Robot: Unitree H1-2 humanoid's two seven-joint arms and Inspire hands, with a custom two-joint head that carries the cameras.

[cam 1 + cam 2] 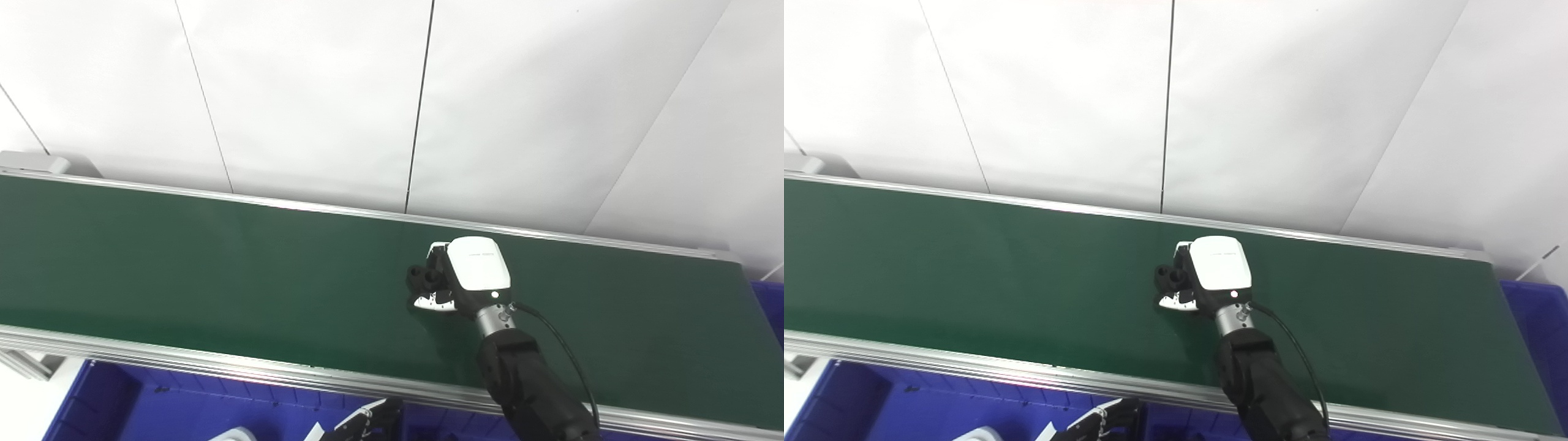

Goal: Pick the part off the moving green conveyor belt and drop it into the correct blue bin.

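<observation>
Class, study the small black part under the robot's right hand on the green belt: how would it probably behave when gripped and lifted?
The black part looks moulded and chunky, so probably stiff. It is smaller than the right hand, so likely light. Its rounded lobes might let it slip or twist between the fingers.

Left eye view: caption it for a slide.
Right hand closes around a black part on the green conveyor belt.

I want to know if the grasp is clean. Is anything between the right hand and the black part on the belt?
Nothing: in both eye views the right hand is closed around the black part on the green belt, with no gap showing.
</observation>
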